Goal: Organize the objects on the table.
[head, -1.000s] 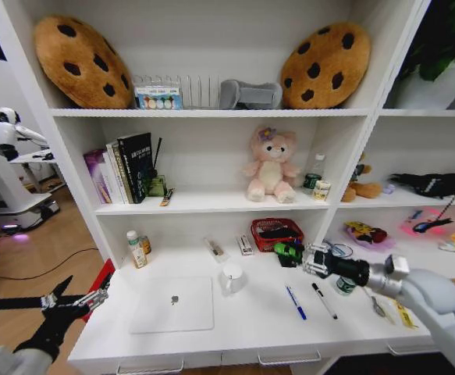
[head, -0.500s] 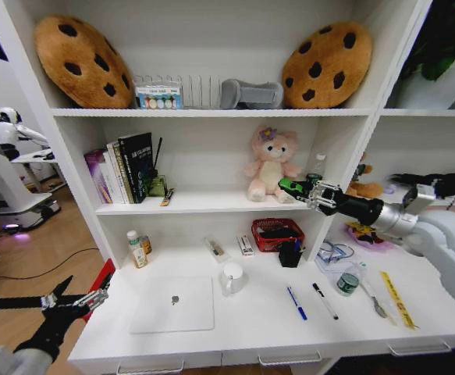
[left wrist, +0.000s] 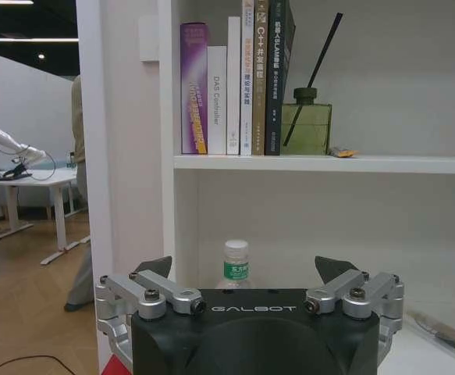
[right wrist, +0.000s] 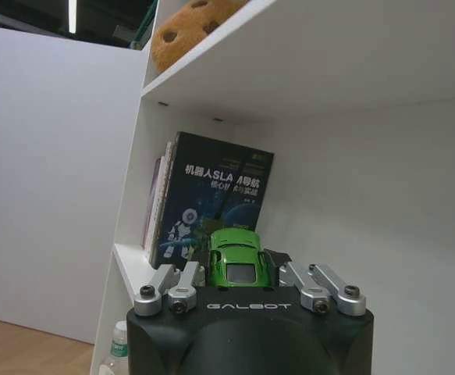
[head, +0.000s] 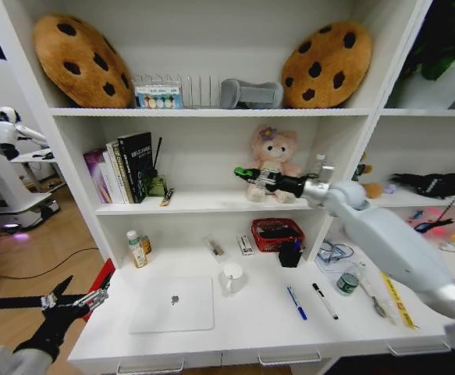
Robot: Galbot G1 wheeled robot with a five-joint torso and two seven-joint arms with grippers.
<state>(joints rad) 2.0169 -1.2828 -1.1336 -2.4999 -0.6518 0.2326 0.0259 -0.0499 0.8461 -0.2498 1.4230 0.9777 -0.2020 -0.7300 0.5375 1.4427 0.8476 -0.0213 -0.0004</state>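
Your silver laptop (head: 172, 303) lies lower left on the white desk (head: 258, 324); pens (head: 295, 301) lower centre. Mid-frame, your right gripper (head: 252, 176) clamps the green toy car (head: 243, 173) before the plush bear (head: 271, 165); swing carelessly and you'll topple it. Left gripper (head: 87, 298) idles spread, lower left.

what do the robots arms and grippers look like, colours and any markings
Both grippers have a black body printed GALBOT in pale letters, with silver metal finger linkages joined by dark bolts and black fingertip pads. This shows on the left gripper and the right gripper. The right arm is smooth light grey with a black wrist section; the left forearm is light grey too.
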